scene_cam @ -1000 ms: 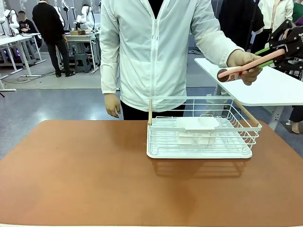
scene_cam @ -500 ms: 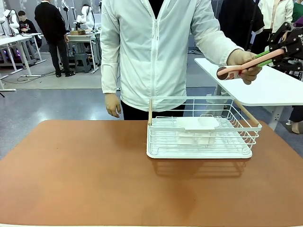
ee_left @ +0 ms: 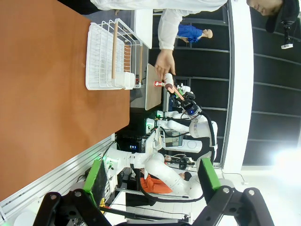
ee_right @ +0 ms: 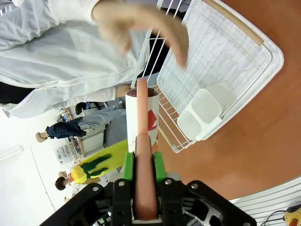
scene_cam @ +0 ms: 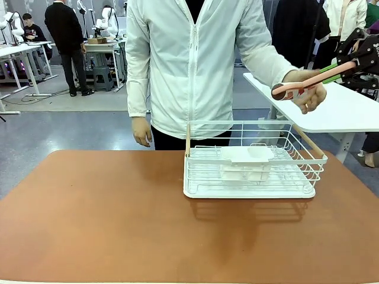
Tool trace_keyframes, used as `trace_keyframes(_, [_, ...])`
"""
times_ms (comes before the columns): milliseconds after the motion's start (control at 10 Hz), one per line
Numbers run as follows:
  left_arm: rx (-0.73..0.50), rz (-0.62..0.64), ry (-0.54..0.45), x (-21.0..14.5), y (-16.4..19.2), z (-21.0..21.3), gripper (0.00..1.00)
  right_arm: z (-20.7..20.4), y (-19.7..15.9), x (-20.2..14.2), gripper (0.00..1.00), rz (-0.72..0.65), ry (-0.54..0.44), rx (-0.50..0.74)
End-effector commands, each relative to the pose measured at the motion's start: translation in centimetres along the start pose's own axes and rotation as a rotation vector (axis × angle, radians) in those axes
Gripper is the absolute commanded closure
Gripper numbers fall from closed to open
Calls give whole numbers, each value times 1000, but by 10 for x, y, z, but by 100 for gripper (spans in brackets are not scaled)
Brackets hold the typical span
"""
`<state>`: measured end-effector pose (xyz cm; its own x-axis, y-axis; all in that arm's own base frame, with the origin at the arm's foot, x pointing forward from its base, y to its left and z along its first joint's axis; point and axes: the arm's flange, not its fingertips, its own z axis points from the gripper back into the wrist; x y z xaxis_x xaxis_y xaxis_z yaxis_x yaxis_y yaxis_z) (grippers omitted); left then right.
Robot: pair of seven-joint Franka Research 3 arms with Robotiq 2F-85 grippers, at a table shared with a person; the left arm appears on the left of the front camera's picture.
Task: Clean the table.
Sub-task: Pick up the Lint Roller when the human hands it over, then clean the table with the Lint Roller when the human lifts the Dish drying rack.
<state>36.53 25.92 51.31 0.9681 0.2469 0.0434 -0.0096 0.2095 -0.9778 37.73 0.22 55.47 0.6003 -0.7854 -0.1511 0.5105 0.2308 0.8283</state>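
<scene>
Right wrist view: right gripper (ee_right: 142, 164) clamps the lint roller (ee_right: 149, 120) above the wire rack (ee_right: 225, 61), label unreadable. Left gripper (ee_left: 153, 176) gapes empty.

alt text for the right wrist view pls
The right gripper is shut on the pink handle of a white roller, with a person's blurred open hand just beyond its tip. A white wire rack stands on the reddish-brown table.

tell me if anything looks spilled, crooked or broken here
Nothing stands out. The white wire rack sits level on the table, no spill or damage visible. The right gripper is shut on a pink-handled roller in the air beside the person's hand.
</scene>
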Motion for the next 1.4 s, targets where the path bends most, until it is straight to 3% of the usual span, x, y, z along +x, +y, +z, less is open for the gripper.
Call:
trace_keyframes(0, [-4,0,-3,-2,-2,2,0,0,1,0,100,0,1,2])
trace_keyframes(1300, [-4,0,-3,-2,-2,2,0,0,1,0,100,0,1,2])
